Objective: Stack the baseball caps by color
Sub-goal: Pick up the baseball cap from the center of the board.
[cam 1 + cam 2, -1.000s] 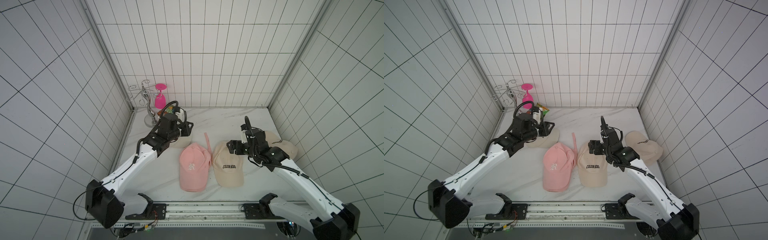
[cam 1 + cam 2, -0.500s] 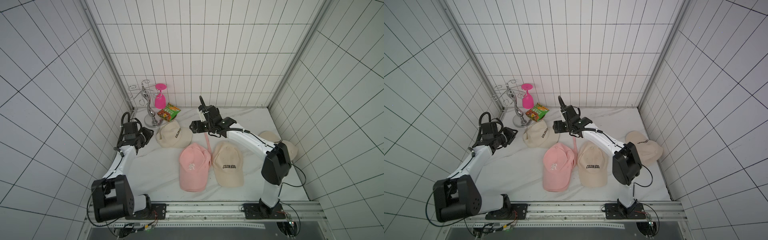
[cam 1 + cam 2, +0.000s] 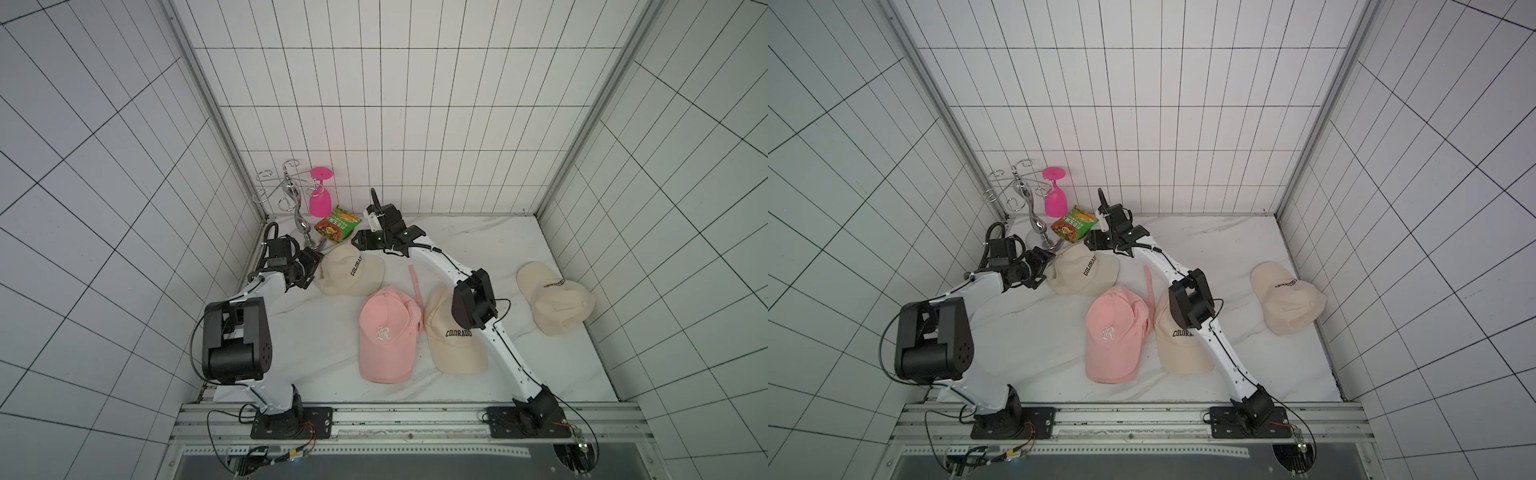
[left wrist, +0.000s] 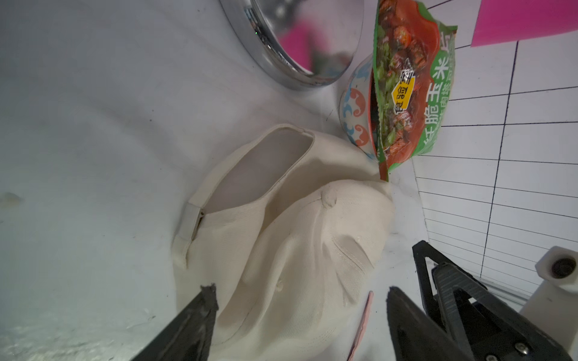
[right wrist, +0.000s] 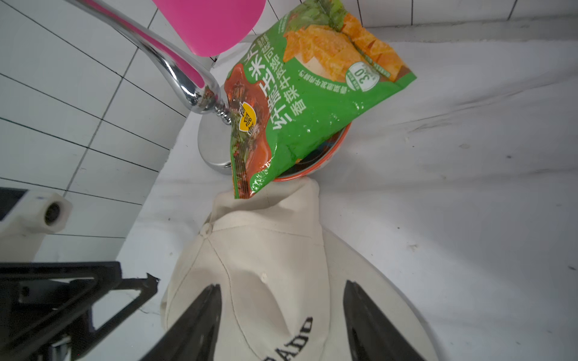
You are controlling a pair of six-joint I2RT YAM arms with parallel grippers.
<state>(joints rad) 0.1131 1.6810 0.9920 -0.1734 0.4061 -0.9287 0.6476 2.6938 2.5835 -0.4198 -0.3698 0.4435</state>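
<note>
You are working the back cap point(image 3: 351, 270), the cream one lying at the rear left of the surface point(image 3: 316, 332). It is sitting just in front of the snack bag point(image 3: 337, 224) and right next to the pink cap, but well apart from the middle cap point(image 3: 453, 353) and the right cap point(image 3: 552, 303) toward the front. Its long axis is running across the surface, with the strap end pointing at the left tool point(image 3: 311, 269) and the brim pointing toward the middle. The right tool point(image 3: 360, 243) is hovering over the front panel from the far side. Both tools are standing spread with the crown between their fingers, and you cannot tell whether any pad is pressing the fabric. The left tool is sitting nearer, at the cap's back edge. Both top views are giving you the layout and the lettering, but the fingers are too small there to read. The left wrist view is showing the open back and strap, and a patterned bowl point(image 4: 356, 109) under the bag. The right wrist view is showing the top button and the bag's corner touching the cap's rear, so I judge any lift is going to have to clear that bag.
</note>
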